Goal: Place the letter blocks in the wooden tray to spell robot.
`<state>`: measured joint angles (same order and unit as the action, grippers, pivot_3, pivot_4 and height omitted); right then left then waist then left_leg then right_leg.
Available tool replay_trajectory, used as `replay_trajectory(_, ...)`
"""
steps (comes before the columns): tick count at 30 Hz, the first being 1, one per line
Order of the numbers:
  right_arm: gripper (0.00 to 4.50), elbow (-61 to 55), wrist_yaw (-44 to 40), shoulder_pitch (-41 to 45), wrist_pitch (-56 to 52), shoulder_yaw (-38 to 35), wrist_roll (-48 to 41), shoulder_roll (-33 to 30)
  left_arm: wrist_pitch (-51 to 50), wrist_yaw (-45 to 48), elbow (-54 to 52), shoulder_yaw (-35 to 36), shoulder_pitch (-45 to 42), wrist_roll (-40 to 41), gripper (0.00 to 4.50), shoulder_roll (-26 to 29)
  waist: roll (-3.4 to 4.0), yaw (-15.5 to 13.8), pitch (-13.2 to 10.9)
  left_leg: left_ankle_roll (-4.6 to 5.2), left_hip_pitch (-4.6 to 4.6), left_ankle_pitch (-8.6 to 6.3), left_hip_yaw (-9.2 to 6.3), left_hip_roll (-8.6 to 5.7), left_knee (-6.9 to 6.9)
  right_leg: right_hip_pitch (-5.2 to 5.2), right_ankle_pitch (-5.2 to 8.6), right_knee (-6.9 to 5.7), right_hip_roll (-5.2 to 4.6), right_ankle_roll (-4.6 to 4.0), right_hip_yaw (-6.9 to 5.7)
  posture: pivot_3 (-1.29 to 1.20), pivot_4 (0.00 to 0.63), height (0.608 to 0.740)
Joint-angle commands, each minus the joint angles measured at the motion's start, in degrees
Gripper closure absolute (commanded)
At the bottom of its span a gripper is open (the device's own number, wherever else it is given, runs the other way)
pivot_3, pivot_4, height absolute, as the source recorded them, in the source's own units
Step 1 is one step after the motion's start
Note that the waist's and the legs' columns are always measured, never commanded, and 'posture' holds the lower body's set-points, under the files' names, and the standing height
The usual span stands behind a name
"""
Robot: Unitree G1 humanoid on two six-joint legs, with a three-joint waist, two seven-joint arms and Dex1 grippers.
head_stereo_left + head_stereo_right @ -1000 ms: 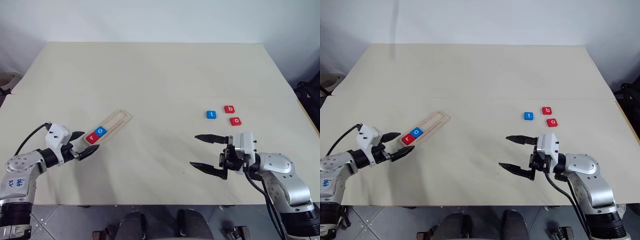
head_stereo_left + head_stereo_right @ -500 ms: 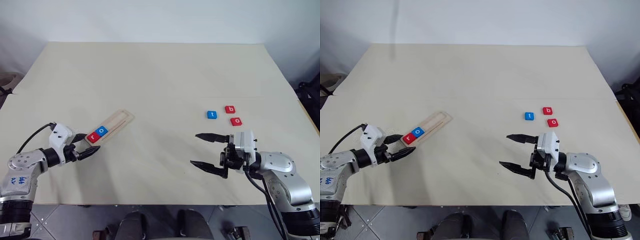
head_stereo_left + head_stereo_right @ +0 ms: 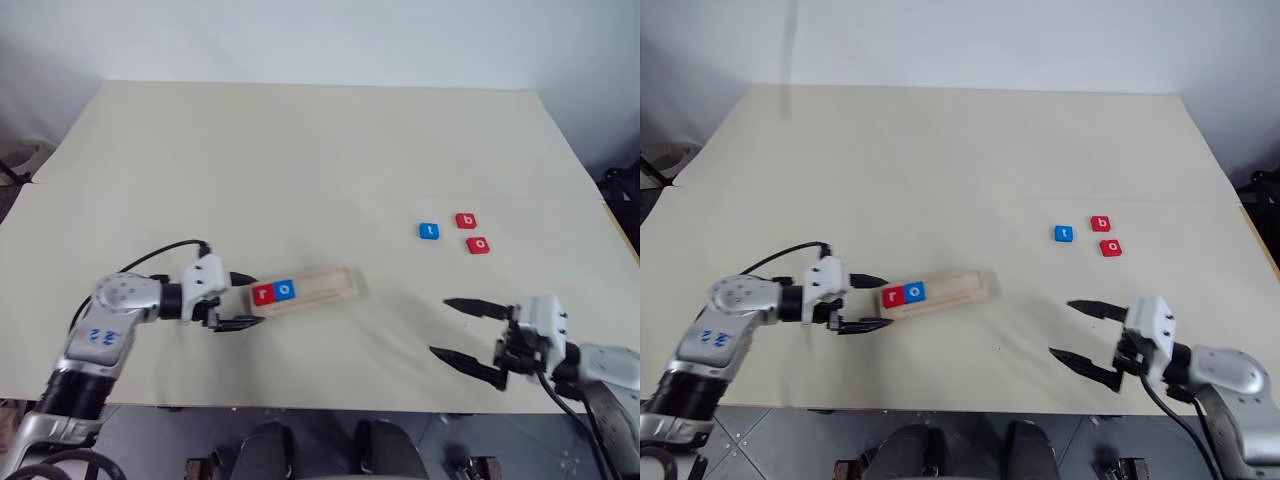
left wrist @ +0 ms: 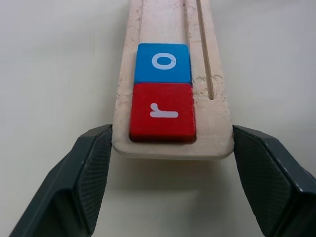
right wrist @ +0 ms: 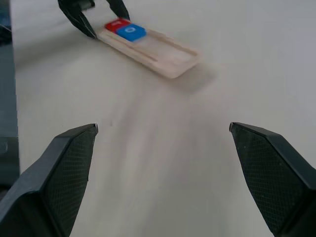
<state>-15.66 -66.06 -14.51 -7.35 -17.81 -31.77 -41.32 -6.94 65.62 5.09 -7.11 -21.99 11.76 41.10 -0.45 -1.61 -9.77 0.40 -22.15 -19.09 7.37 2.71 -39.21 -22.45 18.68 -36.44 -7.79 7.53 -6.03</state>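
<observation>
We are gripping the wooden tray [image 3: 303, 290] by its near end with our left gripper [image 3: 237, 301], one finger against each long edge — the red r block [image 4: 162, 112] and blue o block [image 4: 163, 62] sitting just beyond the fingertips. Our right gripper [image 3: 468, 334] is hanging wide open, empty, with the t block [image 3: 428, 231], b block [image 3: 466, 221] and second o block [image 3: 478, 244] lying ahead of it — b looks the next pick.
</observation>
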Motion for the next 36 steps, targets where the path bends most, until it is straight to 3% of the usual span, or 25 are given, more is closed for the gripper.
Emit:
replay_trajectory(1, 0.0, -3.67, 1.11, -3.5, 1.27, -4.19, -0.38, -0.19, 3.74, 1.9, 3.28, -4.26, -3.97, -3.33, 1.1, -2.27, 0.0, 0.07, 0.0, 0.0, 0.01, 0.0, 0.02, 0.01, -0.03, 0.0, 0.0, 0.0, 0.03, 0.0, 0.03, 0.0, 0.15, 0.74)
replay_trajectory(9, 0.0, -9.02, 5.43, -13.24, 1.9, -8.99, -0.76, 3.22, 9.61, 3.98, 15.9, -7.82, -11.69, -6.22, 1.1, -8.71, -0.01, 0.1, 0.0, -0.06, 0.04, 0.04, 0.0, 0.04, -0.03, 0.02, 0.0, 0.0, 0.09, 0.0, 0.08, 0.0, 0.15, 0.74)
replay_trajectory(20, 0.0, -10.92, 7.65, -15.48, 2.46, -9.26, -0.81, 4.87, 13.7, 7.17, 25.74, -9.75, -17.34, -8.56, 1.1, -12.23, 0.0, -0.01, 0.01, -0.06, 0.05, 0.03, -0.1, 0.01, -0.11, 0.1, -0.01, 0.0, 0.09, 0.02, 0.05, 0.0, 0.15, 0.74)
replay_trajectory(22, 0.0, -11.11, 8.83, -15.63, 2.95, -9.76, -0.51, 5.54, 13.7, 6.22, 26.59, -8.83, -17.73, -8.05, 1.1, -12.89, 0.0, 0.07, 0.01, -0.06, 0.05, 0.03, -0.11, 0.01, -0.11, 0.1, -0.01, -0.01, 0.09, 0.02, 0.05, 0.0, 0.15, 0.74)
replay_trajectory(24, 0.0, -11.29, 9.99, -16.16, 3.17, -10.41, -0.42, 6.38, 11.66, 5.83, 26.04, -7.23, -17.54, -6.21, 0.37, -13.57, 0.01, -0.03, 0.01, -0.06, 0.05, 0.03, -0.11, 0.01, -0.11, 0.1, -0.01, -0.01, 0.08, 0.02, 0.05, 0.0, 0.15, 0.74)
replay_trajectory(26, 0.0, -11.45, 13.13, -16.64, 3.34, -12.11, -1.55, 8.85, 12.3, 5.78, 25.01, -4.92, -16.78, -4.52, 0.03, -13.18, 0.0, -0.02, 0.01, -0.05, 0.03, 0.03, -0.13, 0.01, -0.12, 0.1, -0.01, 0.0, 0.08, 0.02, 0.05, 0.0, 0.15, 0.74)
replay_trajectory(36, 0.0, -7.03, 20.16, -17.18, 9.12, -17.66, -0.47, 16.39, 16.71, 7.11, 16.55, 9.96, -5.83, 7.1, 0.03, -7.92, 0.01, 0.8, 0.01, -0.06, 0.07, 0.04, -0.48, 0.08, -0.04, 0.0, 0.0, -0.05, 0.1, 0.0, 0.14, 0.0, 0.15, 0.74)
